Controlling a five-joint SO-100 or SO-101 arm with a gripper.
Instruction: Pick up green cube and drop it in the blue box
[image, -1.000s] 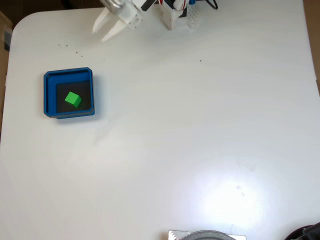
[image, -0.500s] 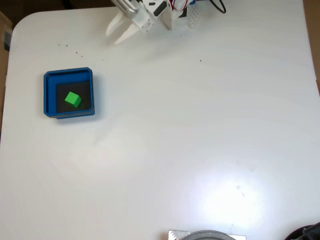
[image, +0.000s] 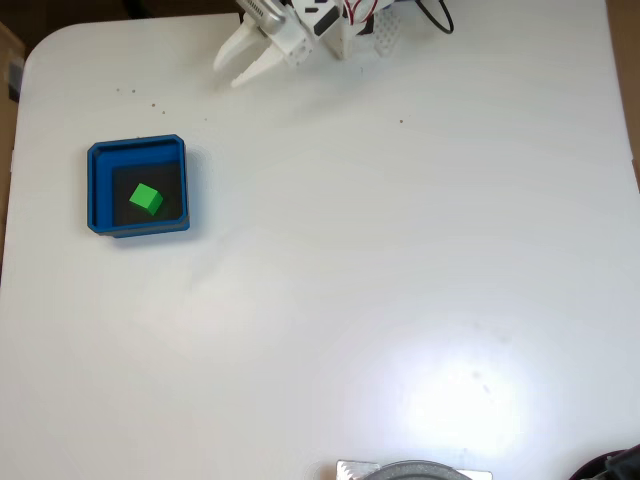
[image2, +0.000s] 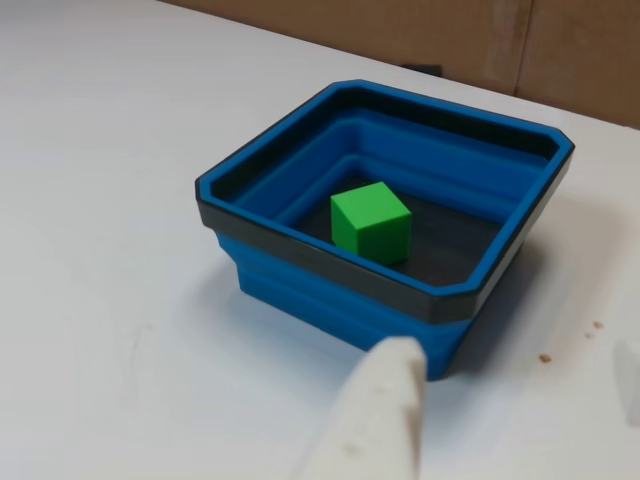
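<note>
Smooth matt green cube (image2: 370, 221)

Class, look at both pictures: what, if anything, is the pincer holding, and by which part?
Nothing. The pincer is open and empty near the table's far edge, while the green cube lies loose on the floor of the blue box.

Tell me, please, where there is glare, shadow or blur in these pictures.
Fixed view: a bright glare patch on the white table at lower right; the green cube and blue box are sharp. Other view: the near white finger is blurred; the blue box casts a soft shadow.
</note>
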